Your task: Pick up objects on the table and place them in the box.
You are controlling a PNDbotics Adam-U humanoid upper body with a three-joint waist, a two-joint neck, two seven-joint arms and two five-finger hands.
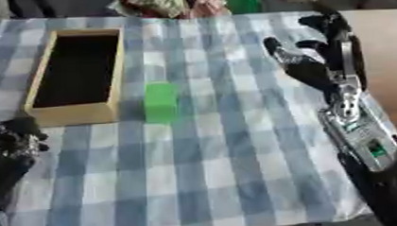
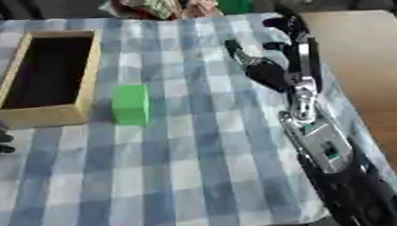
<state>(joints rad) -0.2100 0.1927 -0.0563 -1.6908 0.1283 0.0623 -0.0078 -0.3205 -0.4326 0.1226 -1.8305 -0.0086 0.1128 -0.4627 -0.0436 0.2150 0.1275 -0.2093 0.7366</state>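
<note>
green block (image 1: pixel 160 102) just beside box (image 1: pixel 74 72) near table's (image 1: pixel 237 179) left edge; probably light, rigid, best taken across flat sides. right hand (image 1: pixel 312 63) spread, empty, by right edge; left hand (image 1: pixel 13 145) unclear.

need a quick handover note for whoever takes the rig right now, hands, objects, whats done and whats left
Right hand: open, holding nothing, raised over the right side of the table, apart from the block.
Left hand: idle at the lower left edge, near the box's front corner; its fingers cannot be made out.
Green block: on the checked tablecloth, just right of the box's front end, outside it.
Wooden box: on the left of the table; nothing visible inside its dark interior.
Done: nothing placed yet.
Left: grasp the green block and put it in the box.
</note>
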